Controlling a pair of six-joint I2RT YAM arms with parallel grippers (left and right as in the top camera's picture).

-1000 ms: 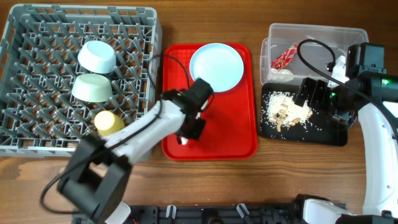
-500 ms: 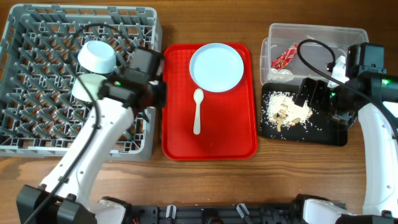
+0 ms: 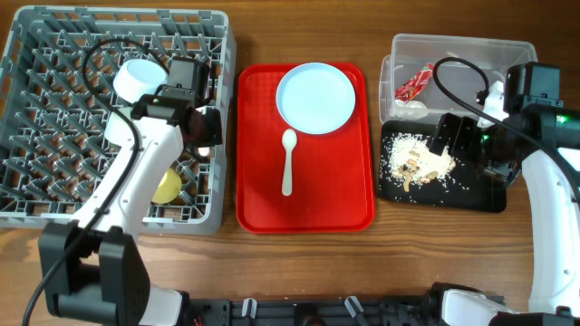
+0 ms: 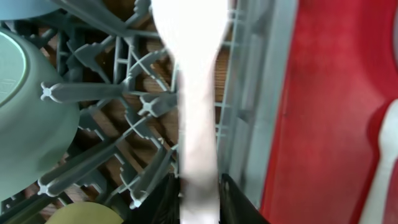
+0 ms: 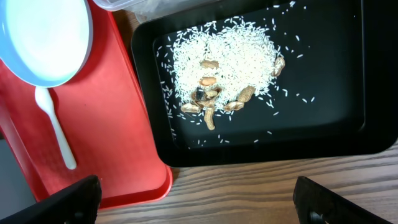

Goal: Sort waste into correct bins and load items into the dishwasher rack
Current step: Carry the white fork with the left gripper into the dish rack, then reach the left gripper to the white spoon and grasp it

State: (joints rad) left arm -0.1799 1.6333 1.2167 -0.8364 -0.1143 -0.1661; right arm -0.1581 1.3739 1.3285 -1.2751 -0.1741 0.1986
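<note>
My left gripper hangs over the right side of the grey dishwasher rack, letting go of a white spoon whose handle sits between the black fingers. In the rack lie a pale-blue bowl, a light-green bowl and a yellow cup. The round plate and a white spoon rest on the red tray. My right gripper stands open above the black tray, which holds rice and peanuts.
A clear tub at the back right holds a red wrapper and a white scrap. The right arm's cable loops over the tub. Bare wooden table runs along the front edge.
My left arm lifted the spoon off the red tray and carried it left, to above the rack's right side. The right arm has stayed still.
</note>
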